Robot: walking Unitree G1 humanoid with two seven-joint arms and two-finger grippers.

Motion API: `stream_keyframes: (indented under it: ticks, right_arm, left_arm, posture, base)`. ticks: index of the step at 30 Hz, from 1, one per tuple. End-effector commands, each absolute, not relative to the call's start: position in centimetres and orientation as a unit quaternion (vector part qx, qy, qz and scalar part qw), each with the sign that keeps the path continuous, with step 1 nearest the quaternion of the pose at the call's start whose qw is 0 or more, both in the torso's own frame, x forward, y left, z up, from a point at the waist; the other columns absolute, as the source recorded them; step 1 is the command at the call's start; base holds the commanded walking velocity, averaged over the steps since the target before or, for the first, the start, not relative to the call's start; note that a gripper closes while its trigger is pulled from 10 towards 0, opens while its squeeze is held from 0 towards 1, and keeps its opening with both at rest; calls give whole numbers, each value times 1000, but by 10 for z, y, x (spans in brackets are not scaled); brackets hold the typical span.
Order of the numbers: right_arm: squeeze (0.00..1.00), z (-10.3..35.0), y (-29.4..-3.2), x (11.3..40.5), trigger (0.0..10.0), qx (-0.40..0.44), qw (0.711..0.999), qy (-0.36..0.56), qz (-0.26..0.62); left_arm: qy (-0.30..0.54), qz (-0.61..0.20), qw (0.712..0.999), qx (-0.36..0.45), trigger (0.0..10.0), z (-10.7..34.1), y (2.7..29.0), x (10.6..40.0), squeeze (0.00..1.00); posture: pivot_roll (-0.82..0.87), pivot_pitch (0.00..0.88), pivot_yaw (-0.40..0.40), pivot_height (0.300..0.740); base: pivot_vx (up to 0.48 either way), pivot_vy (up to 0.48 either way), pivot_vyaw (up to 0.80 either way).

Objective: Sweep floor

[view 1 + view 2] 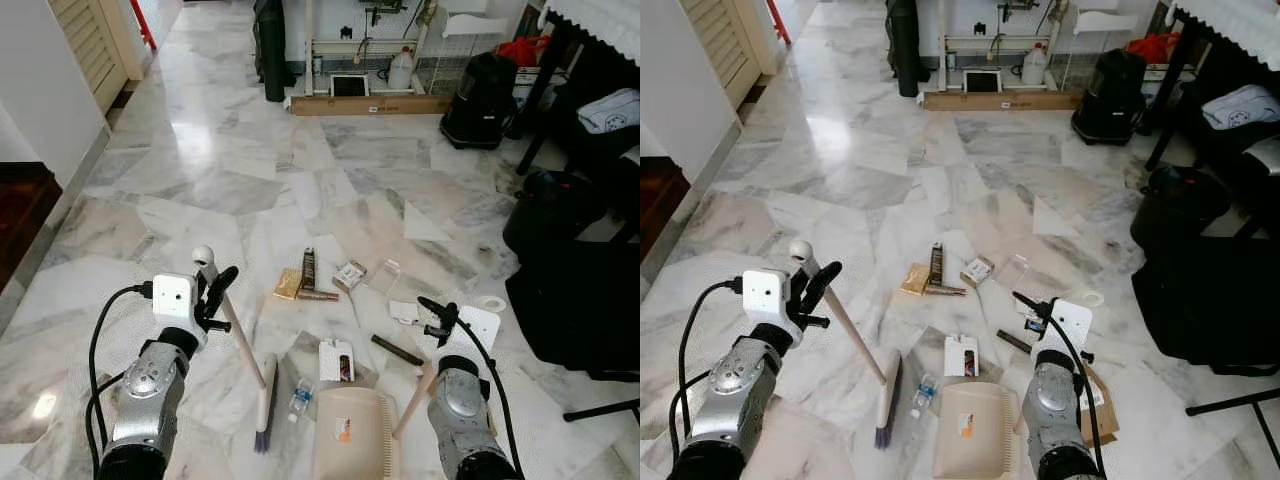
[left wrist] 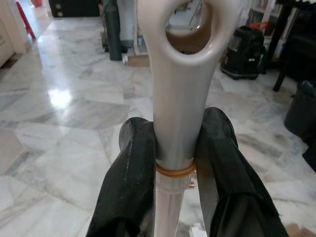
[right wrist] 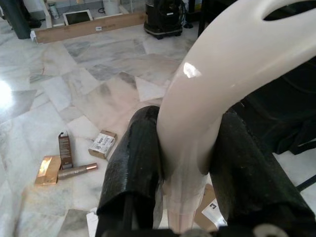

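My left gripper (image 1: 213, 290) is shut on the top of a cream broom handle (image 1: 240, 340), just below its hanging loop (image 2: 190, 29). The broom head (image 1: 265, 405) rests on the marble floor close in front of me. My right gripper (image 1: 437, 318) is shut on the curved cream handle (image 3: 207, 84) of a beige dustpan (image 1: 350, 435), which lies flat on the floor beside the broom head. Litter lies scattered ahead: a gold box (image 1: 289, 284), a brown carton (image 1: 309, 268), a small box (image 1: 349, 274), a little bottle (image 1: 299, 398) and a white packet (image 1: 336, 360).
Black bags (image 1: 575, 300) and a dark table crowd the right side. A black canister (image 1: 480, 100) and a long cardboard box (image 1: 370, 104) stand at the back. A dark wooden piece stands at the left. Open marble floor stretches ahead and to the left.
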State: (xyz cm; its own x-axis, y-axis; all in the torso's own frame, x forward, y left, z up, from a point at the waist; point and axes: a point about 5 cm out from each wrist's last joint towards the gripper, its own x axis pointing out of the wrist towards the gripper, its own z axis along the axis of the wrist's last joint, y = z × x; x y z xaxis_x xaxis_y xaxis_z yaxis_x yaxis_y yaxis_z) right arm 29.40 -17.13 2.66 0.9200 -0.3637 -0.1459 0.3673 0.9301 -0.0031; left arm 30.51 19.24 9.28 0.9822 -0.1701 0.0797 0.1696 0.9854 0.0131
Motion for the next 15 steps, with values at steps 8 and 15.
stream_keyframes:
  ticks: [8, 15]
  right_arm:
    - [0, 23, -169, 294, 10000, 21, 979, 86, -182]
    - [0, 24, -169, 295, 10000, 22, 980, 85, -181]
  left_arm:
    - [-52, -121, 991, -1, 10000, 96, 182, 315, 0]
    - [-49, -161, 986, 7, 10000, 95, 175, 314, 0]
  posture:
    - [61, 99, -6, 740]
    - [60, 103, -7, 740]
  base:
    - [0, 0, 0]
    - [0, 0, 0]
